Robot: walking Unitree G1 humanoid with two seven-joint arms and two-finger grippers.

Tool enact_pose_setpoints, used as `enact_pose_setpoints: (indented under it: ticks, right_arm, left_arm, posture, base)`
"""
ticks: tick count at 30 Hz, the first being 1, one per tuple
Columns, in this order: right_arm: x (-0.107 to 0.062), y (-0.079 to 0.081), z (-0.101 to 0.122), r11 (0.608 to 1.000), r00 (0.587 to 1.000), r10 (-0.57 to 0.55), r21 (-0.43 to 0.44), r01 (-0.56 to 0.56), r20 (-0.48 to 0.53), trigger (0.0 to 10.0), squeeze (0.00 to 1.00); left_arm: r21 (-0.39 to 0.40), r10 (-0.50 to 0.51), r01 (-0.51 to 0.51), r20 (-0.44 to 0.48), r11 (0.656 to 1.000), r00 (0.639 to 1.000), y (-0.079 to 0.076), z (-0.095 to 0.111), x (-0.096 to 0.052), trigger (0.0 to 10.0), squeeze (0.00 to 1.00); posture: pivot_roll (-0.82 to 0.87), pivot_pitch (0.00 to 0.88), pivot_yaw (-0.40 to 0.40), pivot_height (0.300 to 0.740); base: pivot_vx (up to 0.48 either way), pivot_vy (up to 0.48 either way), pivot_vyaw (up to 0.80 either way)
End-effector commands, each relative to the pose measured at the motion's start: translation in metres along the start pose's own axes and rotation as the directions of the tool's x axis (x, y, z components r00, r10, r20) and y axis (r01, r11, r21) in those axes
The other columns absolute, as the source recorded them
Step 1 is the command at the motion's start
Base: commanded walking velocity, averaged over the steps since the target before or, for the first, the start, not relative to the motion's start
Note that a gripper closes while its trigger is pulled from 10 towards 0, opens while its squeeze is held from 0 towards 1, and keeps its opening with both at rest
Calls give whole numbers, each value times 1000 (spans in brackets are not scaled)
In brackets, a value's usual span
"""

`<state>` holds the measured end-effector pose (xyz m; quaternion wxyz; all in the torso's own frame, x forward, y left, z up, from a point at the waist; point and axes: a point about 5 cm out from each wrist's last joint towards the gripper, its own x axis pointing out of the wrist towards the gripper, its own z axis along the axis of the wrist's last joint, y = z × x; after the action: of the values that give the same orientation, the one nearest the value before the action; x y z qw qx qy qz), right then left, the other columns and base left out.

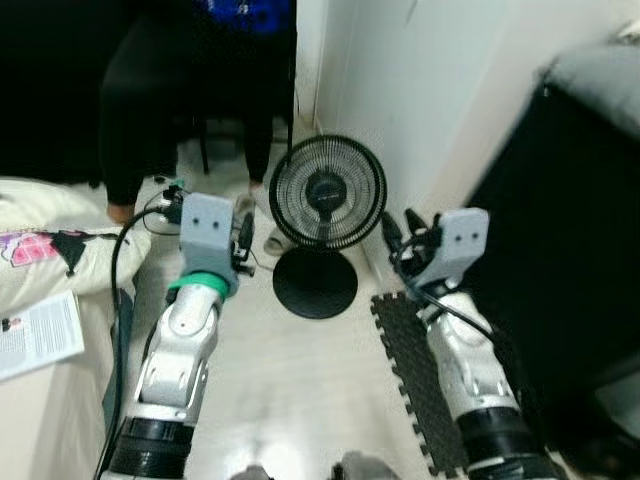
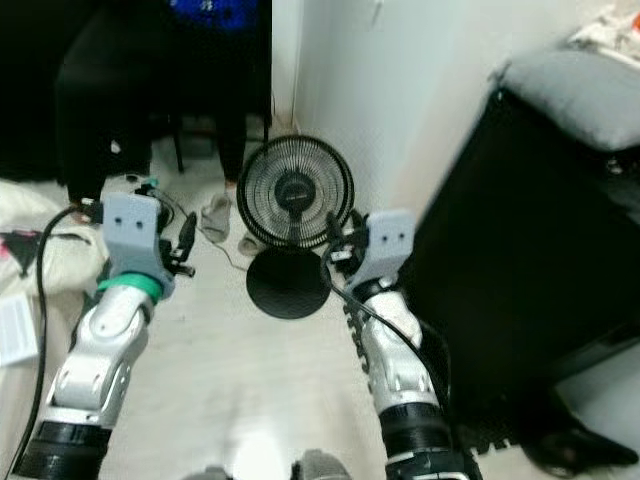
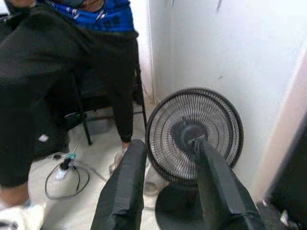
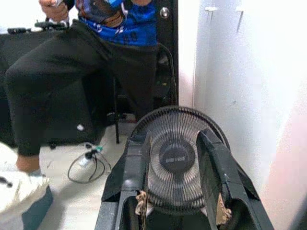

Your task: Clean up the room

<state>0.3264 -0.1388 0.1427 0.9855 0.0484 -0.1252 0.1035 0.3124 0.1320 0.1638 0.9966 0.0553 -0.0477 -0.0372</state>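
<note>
A small black floor fan (image 1: 328, 192) stands upright on its round base (image 1: 315, 283) against the white wall, straight ahead of me. My left gripper (image 1: 243, 232) is raised just left of the fan cage, open, with nothing between its fingers (image 3: 125, 184). My right gripper (image 1: 398, 232) is held up just right of the cage, also open and empty; the fan (image 4: 177, 158) shows through the gap between its fingers (image 4: 215, 165). A grey sock (image 2: 214, 216) and a pale slipper (image 1: 277, 240) lie on the floor behind the fan.
A person in black trousers (image 1: 140, 110) and a blue top sits on a chair behind the fan. A power strip with cables (image 3: 64, 170) lies near their feet. Black foam mat tiles (image 1: 410, 350) and a dark cabinet (image 1: 560, 250) are on my right, bedding with paper (image 1: 40, 330) on my left.
</note>
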Motion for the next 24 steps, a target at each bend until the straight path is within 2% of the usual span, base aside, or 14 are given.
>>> enact_pose_setpoints:
  ticks: [1,4,20,24]
  right_arm:
    - [-2,-2,-3,1000,1000,-5,-4,5,-11,10000,0]
    - [-2,-1,-3,1000,1000,-5,-4,5,-11,10000,0]
    - [-3,1,-4,1000,1000,10,-3,-10,-21,10000,0]
    - [-4,1,-8,999,999,19,-30,-20,-41,10000,0]
  left_arm:
    - [3,-11,11,-6,1000,1000,-2,-2,-1,10000,0]
    - [5,-11,11,-12,1000,1000,-2,-2,-1,10000,0]
    - [20,-39,40,-27,999,999,-7,-5,-1,10000,0]
    - [28,-50,52,-39,998,998,-8,-8,-2,10000,0]
  posture:
    - [-70,0,14,705]
    - [-69,0,15,705]
    - [-73,0,17,705]
    - [-74,0,18,705]
  base:
    - [469,0,0]
    - [405,0,0]
    - [0,0,0]
    - [0,0,0]
